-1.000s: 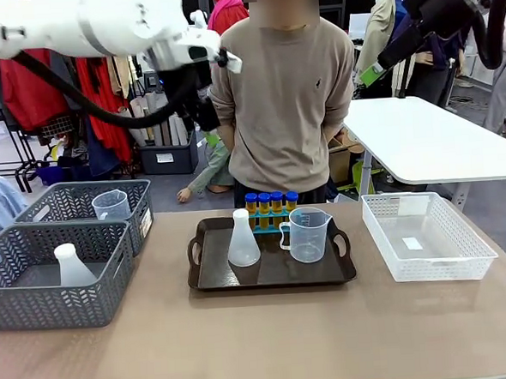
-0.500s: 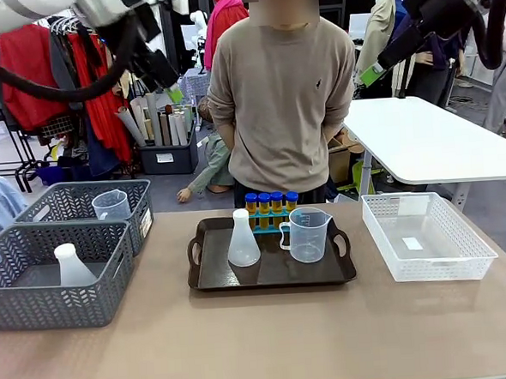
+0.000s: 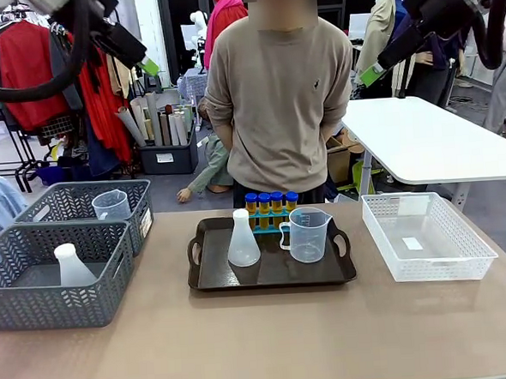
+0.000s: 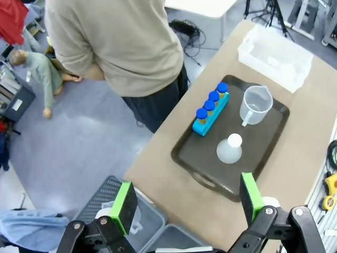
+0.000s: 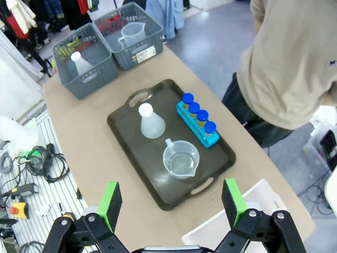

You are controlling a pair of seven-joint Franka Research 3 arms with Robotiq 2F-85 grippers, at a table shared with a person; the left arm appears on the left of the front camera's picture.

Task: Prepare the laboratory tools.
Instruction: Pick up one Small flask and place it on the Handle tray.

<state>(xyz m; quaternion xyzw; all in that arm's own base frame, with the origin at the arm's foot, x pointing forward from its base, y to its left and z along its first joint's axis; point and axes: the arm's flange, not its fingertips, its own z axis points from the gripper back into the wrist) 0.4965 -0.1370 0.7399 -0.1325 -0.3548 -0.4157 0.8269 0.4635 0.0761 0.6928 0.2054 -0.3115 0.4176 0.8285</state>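
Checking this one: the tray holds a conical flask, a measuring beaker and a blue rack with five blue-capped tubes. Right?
Not quite. The blue rack holds four blue-capped tubes, as the right wrist view shows. The conical flask and measuring beaker do stand on the tray.

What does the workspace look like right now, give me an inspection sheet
Surface: tan table, dark tray at centre.
Job's things: on the tray, conical flask, measuring beaker, four blue-capped amber tubes in a blue rack.
Clutter: two grey baskets, one with a flask, one with a beaker; white basket.
Grippers: left tool open, raised; right tool open, raised.
Cables: black hose on left arm.
Surroundings: person at far side, white table, clothes racks.
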